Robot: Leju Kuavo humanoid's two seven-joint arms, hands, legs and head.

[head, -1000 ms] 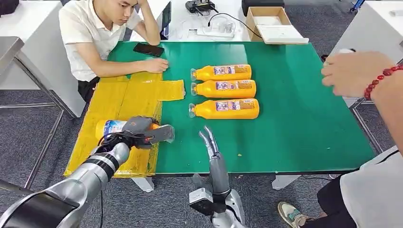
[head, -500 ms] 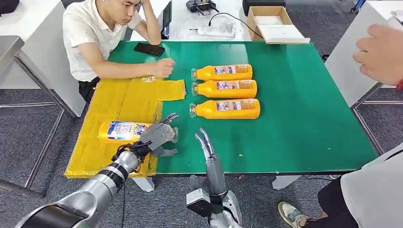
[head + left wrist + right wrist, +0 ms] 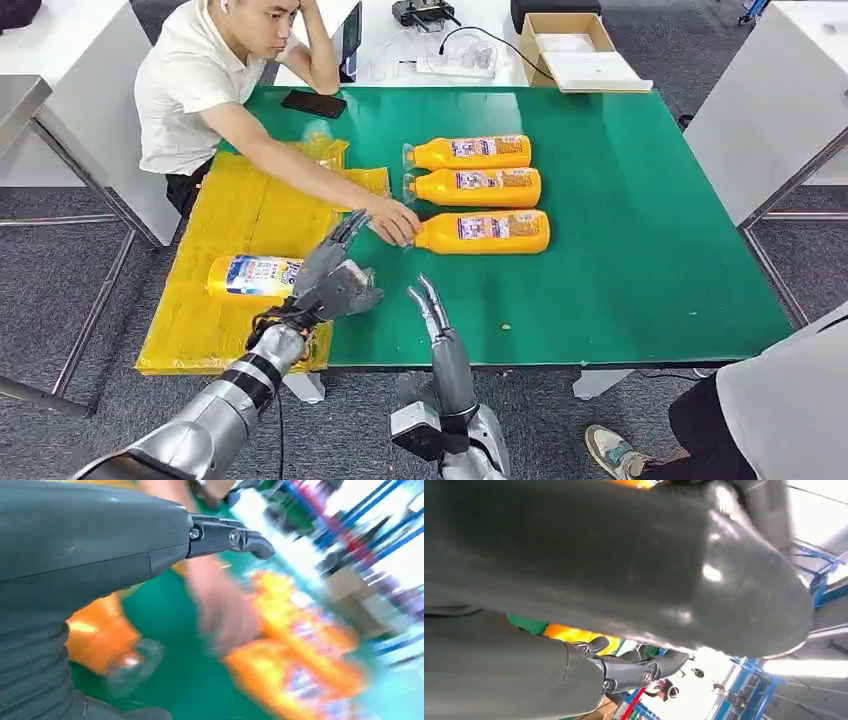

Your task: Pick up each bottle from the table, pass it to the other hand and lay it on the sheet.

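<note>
One orange bottle (image 3: 252,275) with a blue-and-white label lies on the yellow sheet (image 3: 235,205) at the table's left side. My left hand (image 3: 335,272) hovers just right of it, fingers spread and holding nothing; its dark fingers (image 3: 227,536) reach out over a blurred scene. Three more orange bottles lie side by side on the green table: far (image 3: 470,152), middle (image 3: 474,186) and near (image 3: 482,231). A seated person's hand (image 3: 395,221) touches the cap end of the near bottle. My right hand (image 3: 433,308) stands at the table's front edge, fingers straight and empty.
The person sits at the table's far left corner, one arm stretched across the sheet. A black phone (image 3: 312,103) lies at the back of the green table (image 3: 640,250). A cardboard box (image 3: 572,48) and cables sit on the white table behind. Another person stands at the right front corner.
My left hand let go of the bottle on the sheet and lifted away to the right. The seated person's arm reached to the near bottle. The hand at the right has gone.
</note>
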